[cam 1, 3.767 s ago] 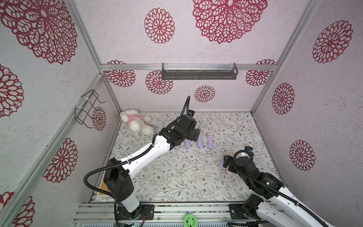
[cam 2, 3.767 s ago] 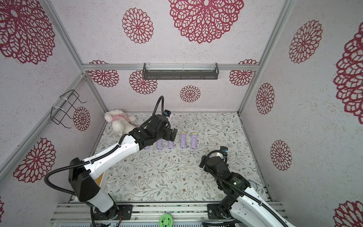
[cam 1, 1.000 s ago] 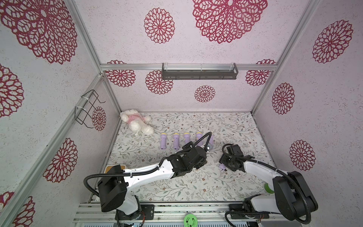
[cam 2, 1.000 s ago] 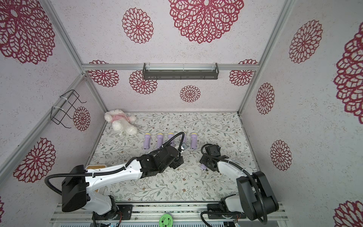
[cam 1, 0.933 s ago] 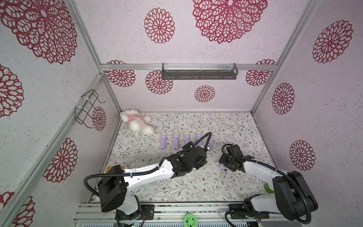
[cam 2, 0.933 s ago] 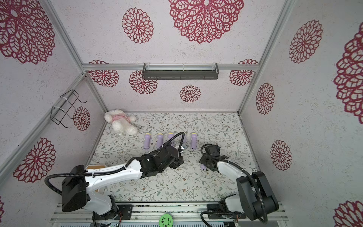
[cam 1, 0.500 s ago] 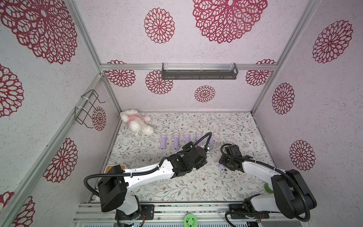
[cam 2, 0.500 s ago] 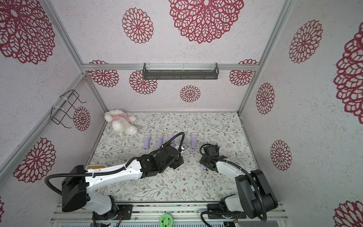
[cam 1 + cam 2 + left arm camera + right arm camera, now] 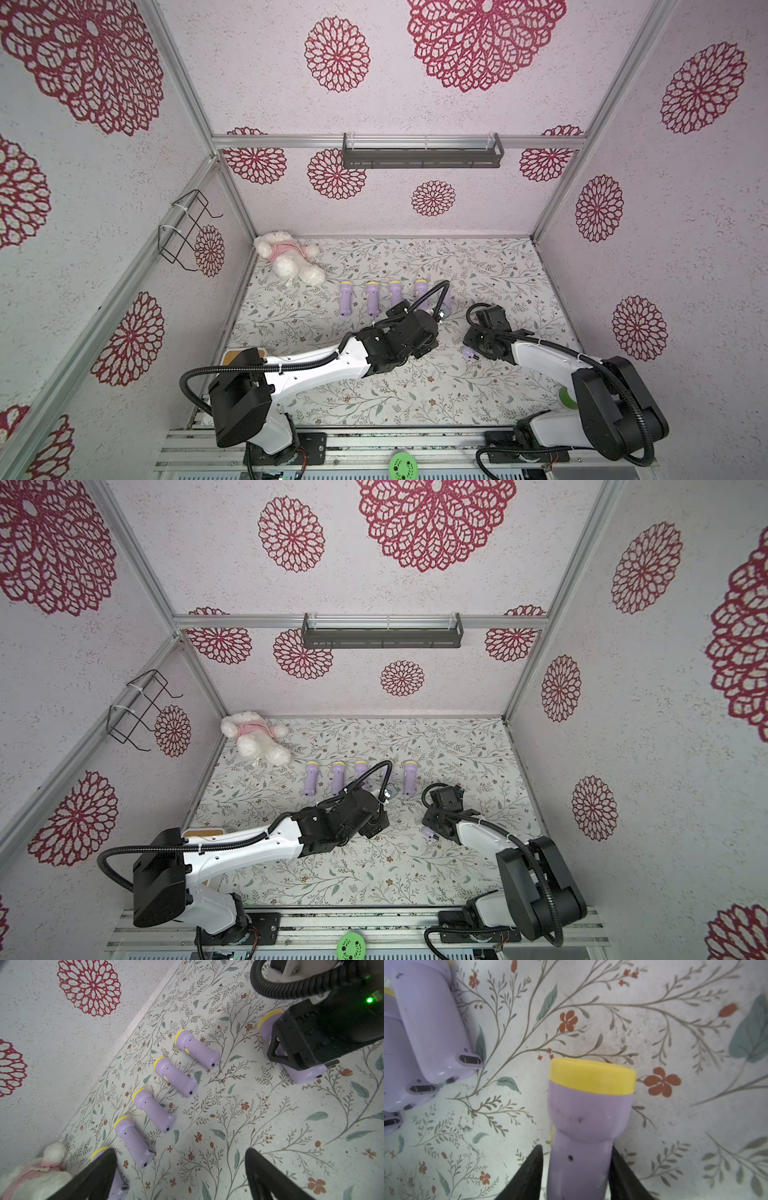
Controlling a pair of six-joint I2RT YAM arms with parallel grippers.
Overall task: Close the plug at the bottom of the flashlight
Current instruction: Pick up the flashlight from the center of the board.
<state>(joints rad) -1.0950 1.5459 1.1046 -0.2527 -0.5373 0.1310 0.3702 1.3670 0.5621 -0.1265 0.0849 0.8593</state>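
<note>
right end effector [image 9: 478, 351] down over a lone flashlight [image 9: 468, 352]

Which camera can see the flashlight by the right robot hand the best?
The right wrist view: the flashlight fills the middle, yellow head and purple handle sharp between the black fingers of the right gripper. The left wrist view shows it mostly hidden behind that gripper. In both top views only a tiny purple end peeks out.

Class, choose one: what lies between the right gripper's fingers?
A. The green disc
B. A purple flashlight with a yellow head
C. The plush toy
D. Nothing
B: in the right wrist view, the body of the purple flashlight sits between the two black fingers of the right gripper.
</note>
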